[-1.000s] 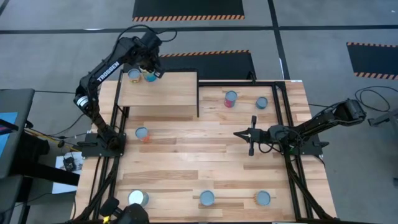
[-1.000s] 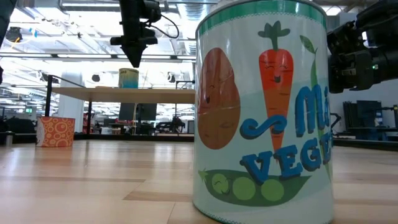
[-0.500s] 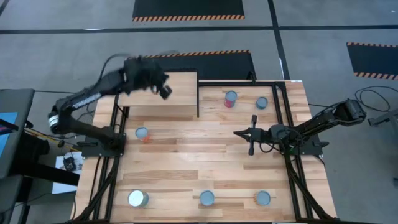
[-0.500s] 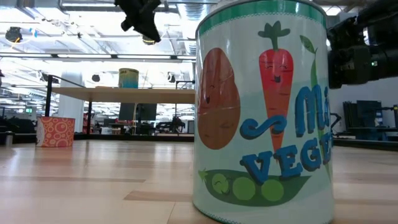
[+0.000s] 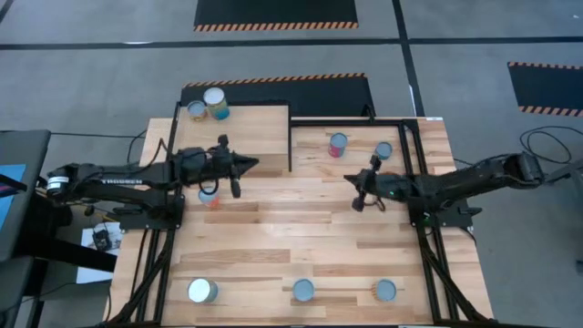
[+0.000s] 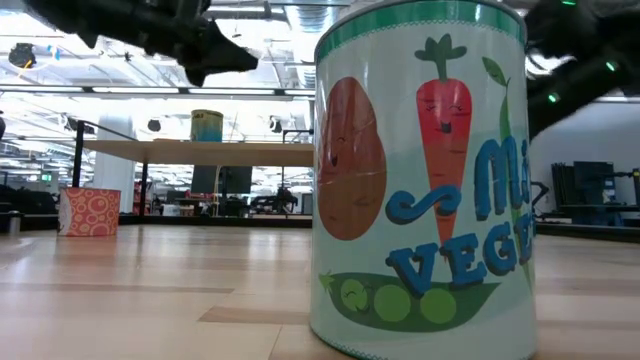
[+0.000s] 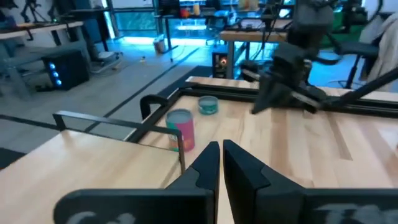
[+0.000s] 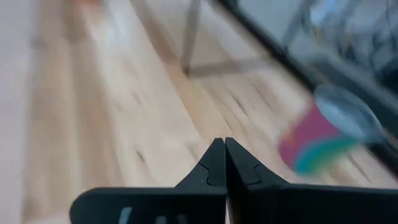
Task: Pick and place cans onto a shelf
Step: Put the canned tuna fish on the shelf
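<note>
The light wood shelf (image 5: pixel 246 137) stands at the table's far left, and two cans (image 5: pixel 197 111) (image 5: pixel 216 103) stand upright at its far left corner. A pink can (image 5: pixel 338 144) and a teal can (image 5: pixel 383 150) stand on the table to the far right, and an orange can (image 5: pixel 209 196) shows partly under my left arm. My left gripper (image 5: pixel 252 164) is shut and empty, level over the shelf's near edge, pointing toward the table's right. My right gripper (image 5: pixel 353 182) is shut and empty, right of centre, pointing left, just short of the pink can (image 8: pixel 323 146).
Three more cans (image 5: pixel 202 291) (image 5: pixel 303 291) (image 5: pixel 386 291) stand along the near edge; the middle one, with a vegetable label (image 6: pixel 420 180), fills the low view. A black metal frame (image 5: pixel 410 137) runs round the table's right half. Bare planks lie between the two grippers.
My left gripper has left the two cans at the shelf's far left corner, swung toward the near edge and the right, come down, and tipped from pointing down to level. The cans stay upright on the shelf. My right gripper has shifted slightly toward the far edge and turned.
</note>
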Robot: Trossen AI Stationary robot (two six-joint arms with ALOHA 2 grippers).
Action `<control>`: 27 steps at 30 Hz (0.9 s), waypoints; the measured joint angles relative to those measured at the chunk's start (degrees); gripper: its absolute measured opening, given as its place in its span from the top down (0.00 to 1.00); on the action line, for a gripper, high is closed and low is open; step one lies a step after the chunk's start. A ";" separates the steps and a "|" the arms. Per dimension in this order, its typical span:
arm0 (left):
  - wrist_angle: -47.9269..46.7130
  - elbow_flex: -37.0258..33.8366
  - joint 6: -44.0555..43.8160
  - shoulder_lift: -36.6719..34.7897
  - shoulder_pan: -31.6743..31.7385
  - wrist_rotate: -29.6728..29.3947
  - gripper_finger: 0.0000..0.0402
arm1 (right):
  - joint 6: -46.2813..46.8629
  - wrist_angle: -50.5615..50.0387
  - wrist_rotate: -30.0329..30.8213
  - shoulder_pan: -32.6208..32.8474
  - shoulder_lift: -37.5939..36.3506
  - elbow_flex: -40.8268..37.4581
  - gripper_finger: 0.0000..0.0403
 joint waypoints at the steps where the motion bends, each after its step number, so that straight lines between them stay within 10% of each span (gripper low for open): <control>1: 0.07 -0.56 0.08 -0.42 -0.25 -0.07 0.97 | 1.75 -7.79 0.07 -1.21 -0.27 3.25 0.98; 8: 0.50 -1.24 0.86 -0.75 -0.61 -0.14 0.97 | 8.34 -40.01 1.30 -11.88 -0.19 17.59 0.97; 27: -0.41 -1.24 -0.10 -0.75 -0.59 -0.11 0.97 | 15.91 -42.01 -3.87 -38.39 12.42 17.58 0.64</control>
